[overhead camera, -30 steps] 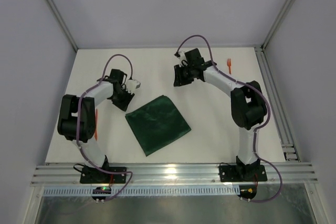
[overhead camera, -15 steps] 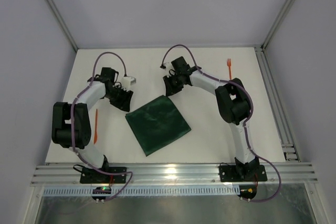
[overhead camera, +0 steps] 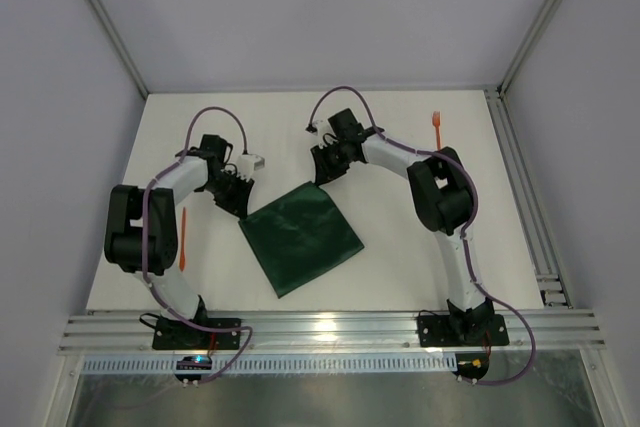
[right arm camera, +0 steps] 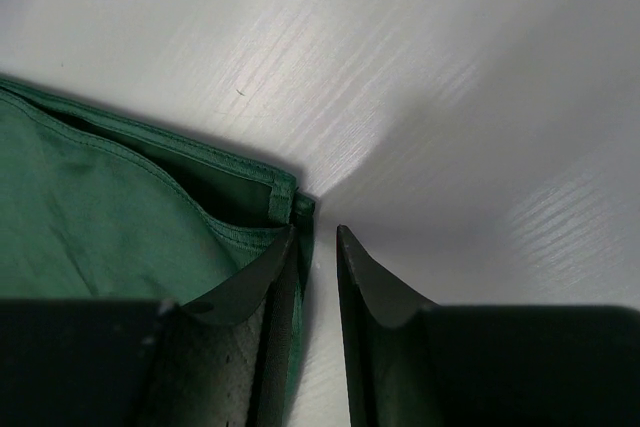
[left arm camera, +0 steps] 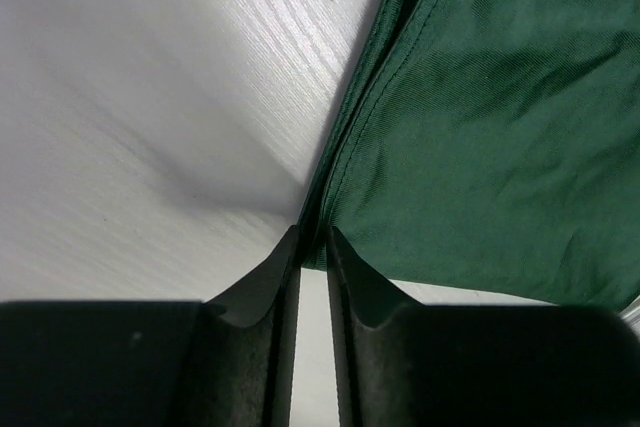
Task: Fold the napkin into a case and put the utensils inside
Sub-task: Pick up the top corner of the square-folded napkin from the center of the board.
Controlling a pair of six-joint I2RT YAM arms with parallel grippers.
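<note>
Here, the dark green napkin (overhead camera: 300,237) is lying folded, diamond-wise, in the middle of the surface (overhead camera: 400,277). The left claw (left arm camera: 313,235) is meeting its left corner and the right claw (right arm camera: 318,232) its far corner, so one edge is running between them. The wrist views are showing what the overhead is hiding: both claws gaping only a slit, the right's empty, the left's at the hem, pinch impossible to tell

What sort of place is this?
Likely a robot test booth: plain grey walls and metal rails box in a white table, two arms are bolted at its near edge, and a green napkin and orange utensils lie there.
</note>
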